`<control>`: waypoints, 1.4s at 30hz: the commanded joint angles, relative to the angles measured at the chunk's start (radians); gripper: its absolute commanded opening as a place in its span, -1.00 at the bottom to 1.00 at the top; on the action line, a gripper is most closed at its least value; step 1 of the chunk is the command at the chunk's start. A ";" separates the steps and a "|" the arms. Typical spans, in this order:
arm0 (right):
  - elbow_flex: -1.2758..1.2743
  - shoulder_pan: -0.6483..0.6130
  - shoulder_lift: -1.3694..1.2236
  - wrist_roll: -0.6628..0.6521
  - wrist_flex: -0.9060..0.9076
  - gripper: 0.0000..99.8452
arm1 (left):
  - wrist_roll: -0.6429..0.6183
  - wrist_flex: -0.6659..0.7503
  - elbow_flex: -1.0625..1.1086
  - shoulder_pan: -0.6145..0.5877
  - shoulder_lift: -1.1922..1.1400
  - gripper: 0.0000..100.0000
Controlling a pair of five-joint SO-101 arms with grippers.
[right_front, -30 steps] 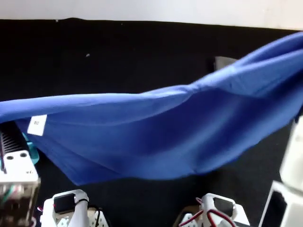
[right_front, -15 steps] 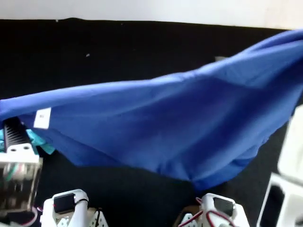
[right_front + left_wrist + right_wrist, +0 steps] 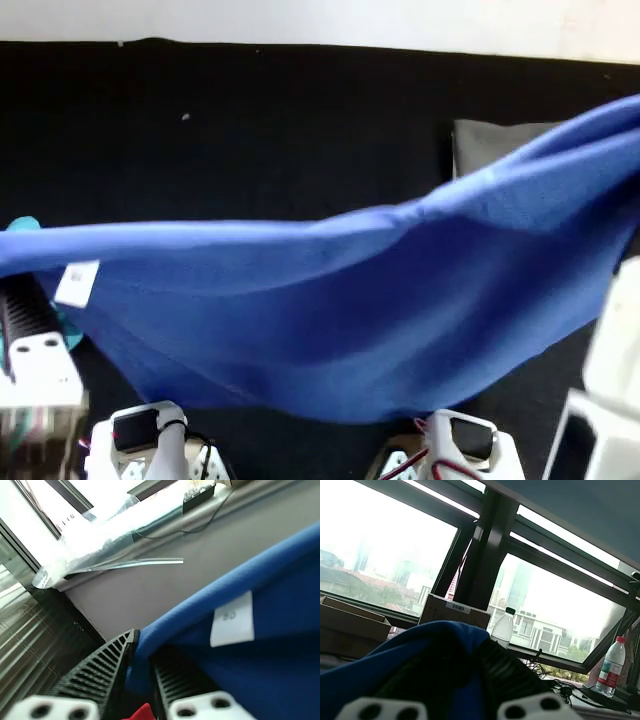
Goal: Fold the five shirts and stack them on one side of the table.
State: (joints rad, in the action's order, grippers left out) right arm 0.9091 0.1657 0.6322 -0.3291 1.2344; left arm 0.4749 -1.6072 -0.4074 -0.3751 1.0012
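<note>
A large blue shirt (image 3: pixel 380 290) hangs spread in the air across the black table (image 3: pixel 250 130), stretched from the left edge to the upper right. Its white label (image 3: pixel 77 283) shows near the left end. My left gripper (image 3: pixel 142 641) is shut on the shirt's edge, blue cloth (image 3: pixel 280 645) pinched between its ribbed black fingers (image 3: pixel 107 667), beside the label (image 3: pixel 231 620). That arm's ribbed finger (image 3: pixel 25 312) stands at the left in the high view. My right gripper (image 3: pixel 470 647) is raised high and shut on the shirt's other end, with cloth (image 3: pixel 405 650) draped over its fingers.
A folded grey shirt (image 3: pixel 490 140) lies on the table at the back right, partly behind the blue one. Something teal (image 3: pixel 22 226) peeks out at the left edge. Both arm bases (image 3: pixel 150 440) sit at the front edge; a white arm body (image 3: pixel 615 345) stands at the right.
The blue shirt has swung: its upper edge rose half a second ago and has dropped again, uncovering more of the grey shirt. The left gripper is about where it was at first.
</note>
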 commanded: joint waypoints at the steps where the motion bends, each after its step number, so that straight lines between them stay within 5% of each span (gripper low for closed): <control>1: -0.096 -0.012 -0.082 -0.003 -0.028 -0.99 | -0.002 0.072 0.179 -0.005 -0.013 -0.98; 7: -0.225 -0.038 -0.223 -0.003 -0.148 -0.99 | -0.002 0.381 0.568 -0.005 -0.013 -0.98; 13: -0.252 -0.116 -0.380 -0.006 -0.246 -0.99 | -0.002 0.603 0.682 -0.001 -0.082 -0.98; 32: -0.550 -0.205 -0.527 -0.003 -0.257 -0.99 | -0.005 0.617 0.596 0.019 -0.564 -0.98; 42: -0.308 -0.200 -0.555 -0.008 -0.260 -0.99 | -0.003 0.651 0.423 0.074 -0.634 -0.98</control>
State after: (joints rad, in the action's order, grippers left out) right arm 0.5102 -0.0353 0.0767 -0.3291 1.0012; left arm 0.4733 -0.9797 0.0836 -0.3092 0.3736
